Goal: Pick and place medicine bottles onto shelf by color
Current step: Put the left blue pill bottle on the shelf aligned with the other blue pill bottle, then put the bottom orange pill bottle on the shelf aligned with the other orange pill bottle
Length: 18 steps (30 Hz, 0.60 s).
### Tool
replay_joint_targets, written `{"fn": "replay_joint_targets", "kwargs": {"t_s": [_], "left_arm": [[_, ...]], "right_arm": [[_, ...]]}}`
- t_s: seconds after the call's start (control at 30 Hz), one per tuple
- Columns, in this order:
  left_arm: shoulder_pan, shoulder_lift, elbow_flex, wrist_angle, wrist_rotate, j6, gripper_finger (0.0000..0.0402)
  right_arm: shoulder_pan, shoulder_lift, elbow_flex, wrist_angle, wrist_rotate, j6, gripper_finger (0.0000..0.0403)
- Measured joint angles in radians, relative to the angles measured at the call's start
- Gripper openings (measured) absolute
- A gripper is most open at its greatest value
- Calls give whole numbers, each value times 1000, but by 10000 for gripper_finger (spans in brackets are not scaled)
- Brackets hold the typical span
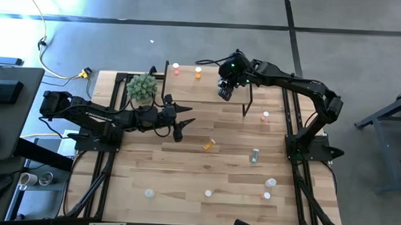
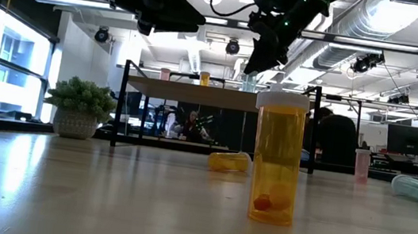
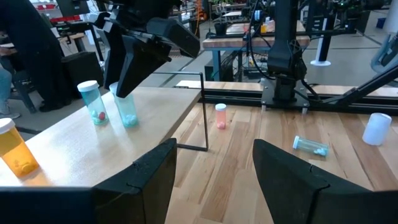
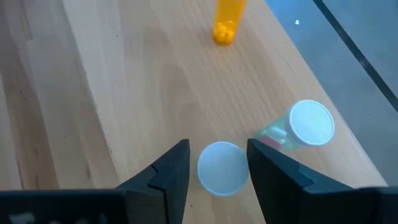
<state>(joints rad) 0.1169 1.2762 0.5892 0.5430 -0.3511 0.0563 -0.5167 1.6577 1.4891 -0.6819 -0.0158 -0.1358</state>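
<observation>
The shelf [image 1: 208,94] stands at the table's far middle. On it stand a pink bottle [image 1: 176,70], an orange bottle [image 1: 198,74] and two clear white-capped bottles [image 3: 93,102] [image 3: 126,111]. My right gripper [image 4: 217,149] hangs open over the shelf's right part, pointing down at a slant, with one finger on each side of the nearer clear bottle's cap [image 4: 222,167]. My left gripper [image 1: 185,122] waits open and level above the table, just near of the shelf, with nothing in it. My right gripper comes from above at a slant, with its fingers either side of the clear bottle's white cap [image 4: 222,167]. A gap shows at one finger [image 4: 177,165]. Whether the other finger touches the cap I cannot tell. The bottle stands upright on the shelf.
On the table lie an orange bottle [image 1: 208,146] and a greenish one [image 1: 255,154] on their sides. A pink bottle [image 1: 265,116] stands right of the shelf. Several white-capped bottles [image 1: 270,184] stand near the front edge. A potted green plant [image 1: 142,87] stands left of the shelf.
</observation>
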Motion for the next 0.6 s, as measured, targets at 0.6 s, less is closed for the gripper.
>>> {"fn": "replay_joint_targets", "kwargs": {"t_s": [0.6], "left_arm": [[0,0,0,0,0,0,200]], "right_arm": [[0,-5,2,61,0,-2,150]]}}
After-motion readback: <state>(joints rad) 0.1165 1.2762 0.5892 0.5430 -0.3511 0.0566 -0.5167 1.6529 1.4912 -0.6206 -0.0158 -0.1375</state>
